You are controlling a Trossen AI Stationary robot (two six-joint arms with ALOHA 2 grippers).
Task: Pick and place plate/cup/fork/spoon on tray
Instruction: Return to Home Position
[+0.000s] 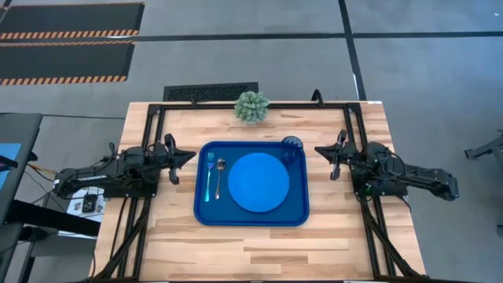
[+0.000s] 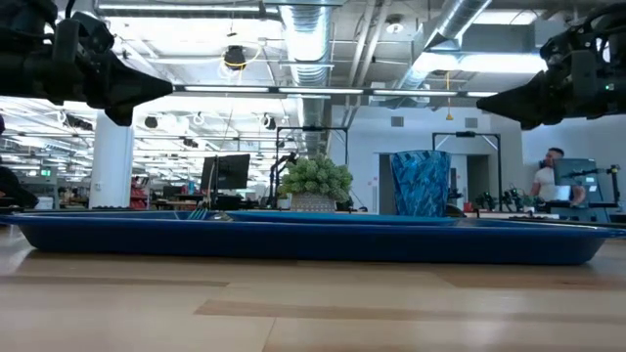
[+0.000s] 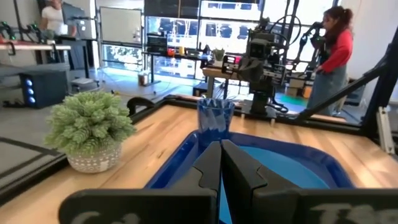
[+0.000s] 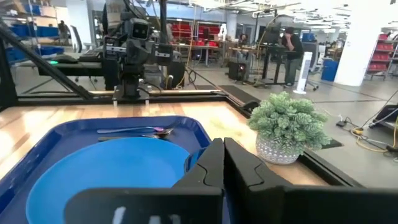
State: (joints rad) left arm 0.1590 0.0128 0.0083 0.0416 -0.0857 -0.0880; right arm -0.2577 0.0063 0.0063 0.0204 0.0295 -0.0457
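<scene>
The dark-blue tray (image 1: 203, 211) lies in the middle of the wooden table. On it the round blue plate (image 1: 258, 181) lies flat. The fork (image 1: 210, 176) and the spoon (image 1: 221, 174) lie side by side to the plate's left. The translucent blue cup (image 1: 292, 145) stands upright in the tray's far right corner. My left gripper (image 1: 191, 156) hangs shut above the table, just left of the tray. My right gripper (image 1: 319, 149) hangs shut just right of the tray, near the cup. Both point level toward the tray and hold nothing.
A small potted plant (image 1: 251, 106) stands at the middle of the table's far edge. Black frame rails (image 1: 149, 134) run along the table's left, right and far sides. Bare wood lies between the tray and the near edge. People stand in the room beyond.
</scene>
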